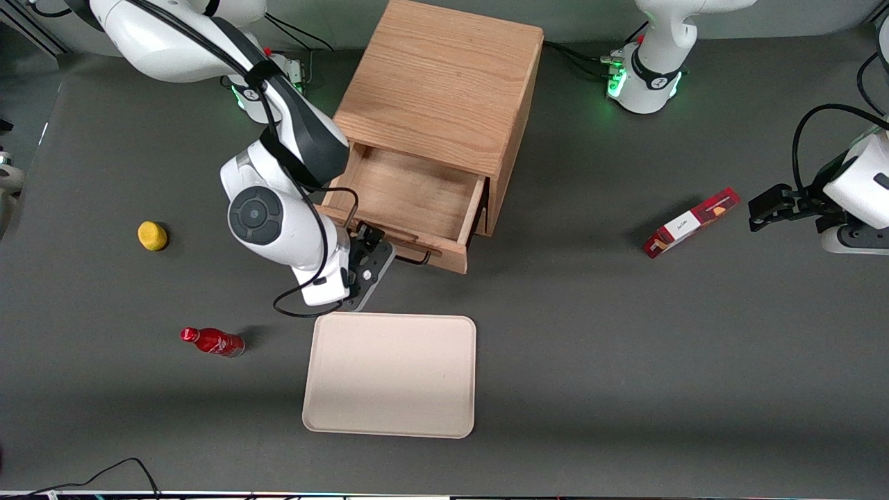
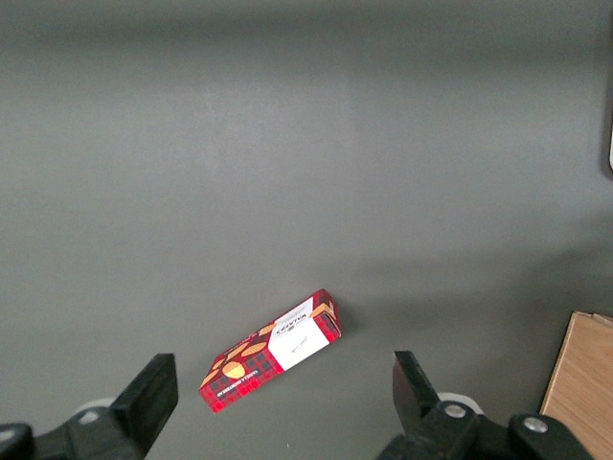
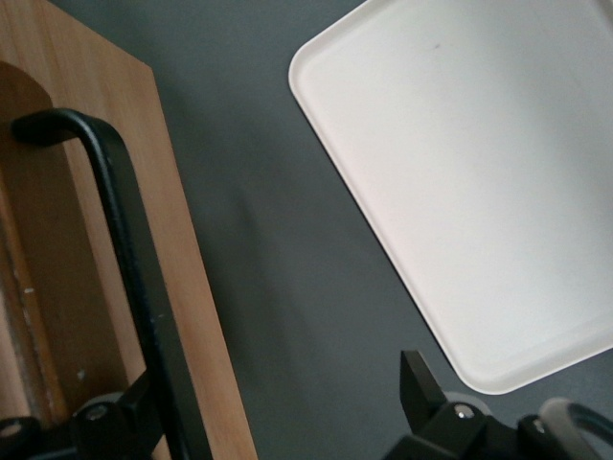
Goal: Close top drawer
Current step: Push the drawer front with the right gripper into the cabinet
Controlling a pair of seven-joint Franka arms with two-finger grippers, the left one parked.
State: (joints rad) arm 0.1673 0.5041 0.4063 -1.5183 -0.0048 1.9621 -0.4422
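The top drawer stands pulled out of the cabinet, toward the tray near the table's front edge. The gripper sits at the drawer front beside the black handle, its fingers spread; one finger is by the handle, the other over bare table. To close it well, the arm should push flat on the front, straight into the cabinet, so the drawer probably will not jam.
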